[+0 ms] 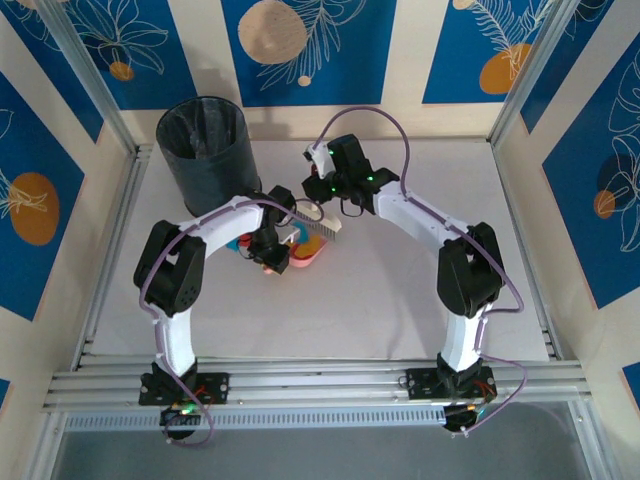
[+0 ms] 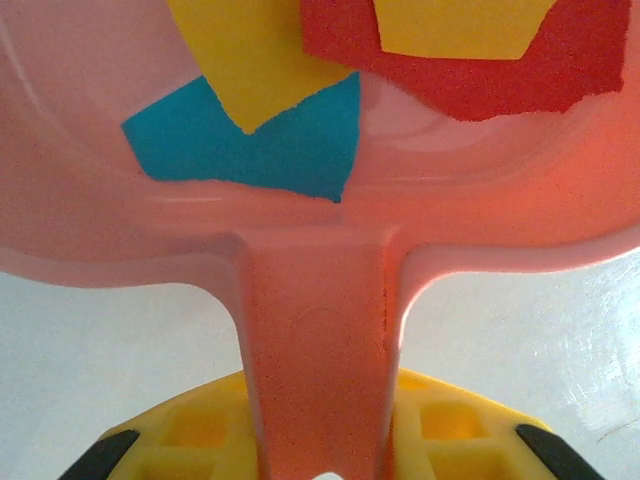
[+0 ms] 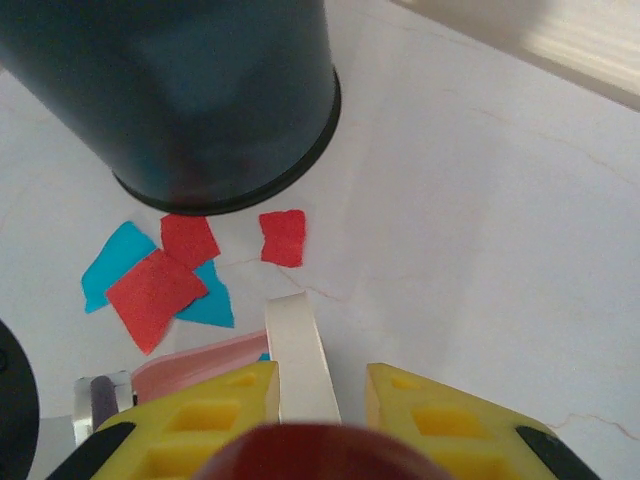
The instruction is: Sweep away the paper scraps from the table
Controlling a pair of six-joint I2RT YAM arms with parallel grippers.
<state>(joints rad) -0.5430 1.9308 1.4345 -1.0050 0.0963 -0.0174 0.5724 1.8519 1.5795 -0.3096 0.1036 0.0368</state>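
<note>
Yellow plastic left fingers (image 2: 190, 428) sit at the bottom of the left wrist view, narrowed onto the smooth, flat handle of a pink plastic dustpan (image 2: 320, 330). The handle widens into a glossy, shallow scoop above pale counter (image 2: 90, 350). Inside that scoop, just beyond the fingers, lie paper scraps (image 2: 270, 140). One is a cyan piece with torn angular edges, partly covered by a yellow piece. A large ragged red one (image 2: 500, 70) carries a second yellow piece on top.

Seen from the right wrist, the right fingers (image 3: 440, 420) are also ribbed yellow plastic. They are closed narrowly on the dark-red handle of a small brush (image 3: 298, 360), its head a flat white strip beyond them. A blurred dark-red rounded shape sits at the bottom edge, and it is the brush's handle. Left of the strip shows the dustpan's pink rim. Just beyond it more matte scraps lie flat on the white, faintly scratched counter. There are three red ones (image 3: 155, 290) and two cyan ones (image 3: 110, 265), some overlapping. The farthest red piece (image 3: 282, 237) lies alone. All of them lie near the base of a dark round bin (image 3: 200, 100) with a plastic liner.

From above, the brush head's pale bristles meet the dustpan at mid-counter between both arms. The bin stands at the far left corner.
</note>
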